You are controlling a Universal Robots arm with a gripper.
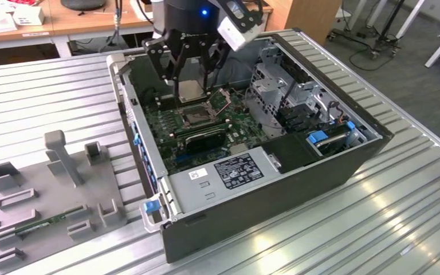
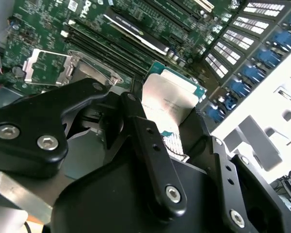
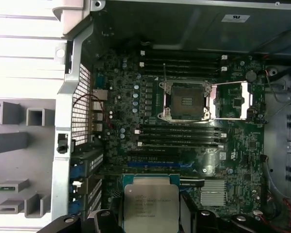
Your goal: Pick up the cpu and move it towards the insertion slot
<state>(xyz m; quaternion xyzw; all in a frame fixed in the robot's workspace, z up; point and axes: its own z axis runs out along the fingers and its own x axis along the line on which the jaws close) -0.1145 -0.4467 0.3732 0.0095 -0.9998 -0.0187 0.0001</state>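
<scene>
The gripper (image 1: 187,86) clamps the cpu (image 1: 190,90) by its edges, hanging inside the open computer case (image 1: 357,154), just on the near side of the insertion slot (image 1: 195,115). Risk: a tilted chip could catch on the socket's raised retention frame (image 3: 231,101).

Black hand (image 1: 188,71); silver screws; blue light.
</scene>
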